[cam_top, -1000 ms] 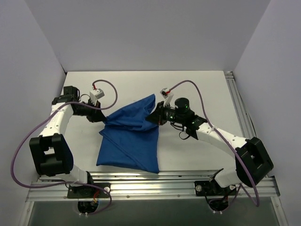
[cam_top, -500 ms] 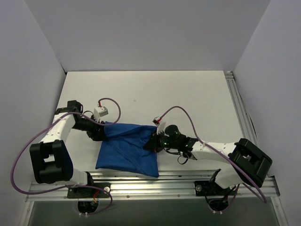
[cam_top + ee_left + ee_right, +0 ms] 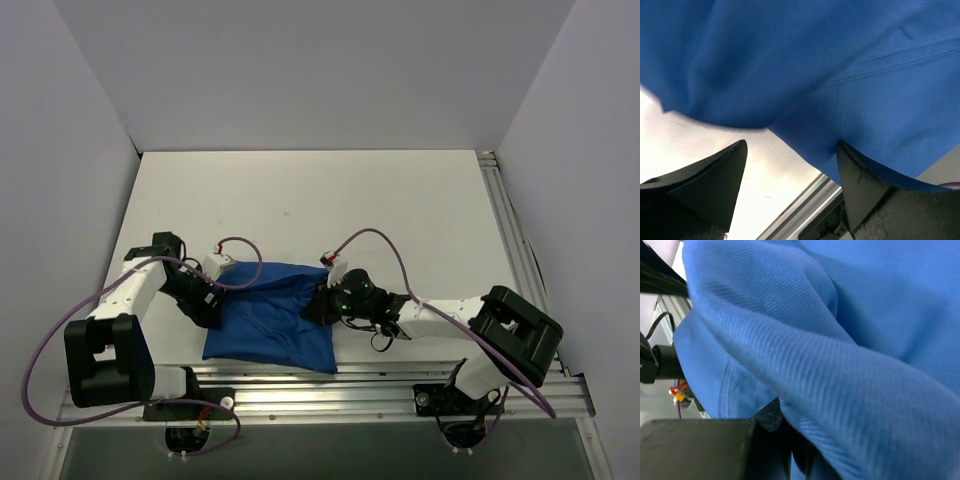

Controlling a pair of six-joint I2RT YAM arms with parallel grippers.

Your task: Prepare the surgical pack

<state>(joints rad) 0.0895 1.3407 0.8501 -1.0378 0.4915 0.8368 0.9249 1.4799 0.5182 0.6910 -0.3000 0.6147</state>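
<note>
Two arms are down low towards the near edge of the desk (image 3: 420, 210), one at each end of the drape (image 3: 270, 318). It lies folded into a flat blue slab just left of centre, its near hem close to the rail (image 3: 330, 372).

The left pincer (image 3: 212, 303) sits at the drape's left edge with its jaws wide apart. From its own camera the cloth hangs loose across the gap, brushing one finger (image 3: 865, 200) but pinched by nothing.

The right pincer (image 3: 318, 304) is the opposite story: jaws together, clamped on a bunched ridge of cloth at the drape's right edge. Nothing of the pack's contents shows; whatever is inside is under the blue.

This looks to me like the laying-down of a fold. The tidy finish, I'd say, is to get that right-hand edge flat on the layer below before the jaws part. Open up high and the ridge flops where it likes.

Then draw each pincer straight out sideways, away from the drape, the left one first since it's free. Keep low but clear of the hem, so no finger hooks it and drags the fold open. Go slow on the exit, as cloth like this will likely slide.
</note>
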